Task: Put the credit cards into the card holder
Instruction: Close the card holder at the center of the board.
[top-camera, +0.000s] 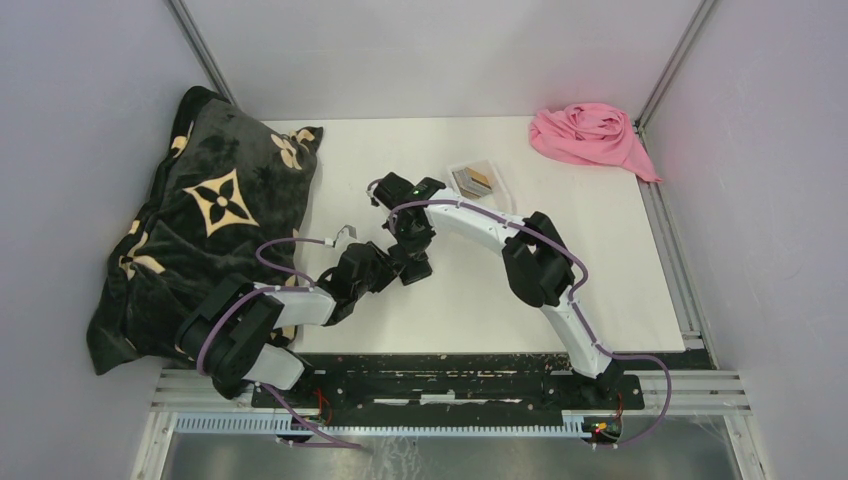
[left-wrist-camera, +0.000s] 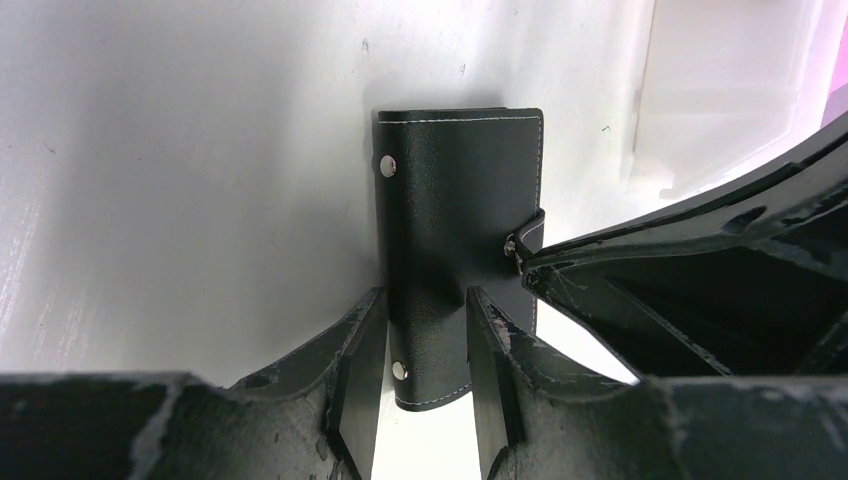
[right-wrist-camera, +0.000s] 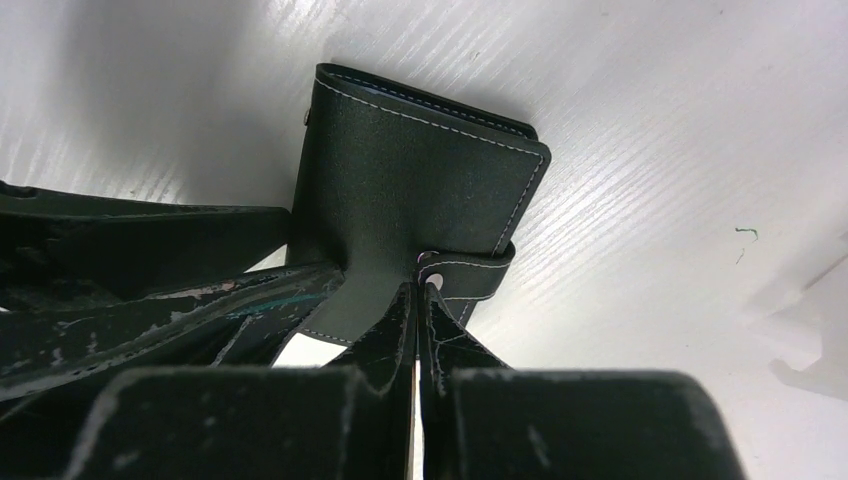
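Left wrist cam tells it best: left gripper (left-wrist-camera: 425, 322) has its fingertips against the closed black card holder (left-wrist-camera: 455, 200), mid-table (top-camera: 620, 260). Right gripper (right-wrist-camera: 418, 300) has its fingers squeezed together, tips right at the snap strap (right-wrist-camera: 472, 276); can't tell if they're actually pinching it. Credit cards (top-camera: 476, 179) sit in the clear tray (top-camera: 501, 189) further back.

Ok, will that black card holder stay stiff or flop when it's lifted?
Probably fairly stiff: the card holder shows flat faces and crisp stitched edges by the left hand. Its strap looks floppier, curving where the right hand pinches it. The grained surface likely resists slipping.
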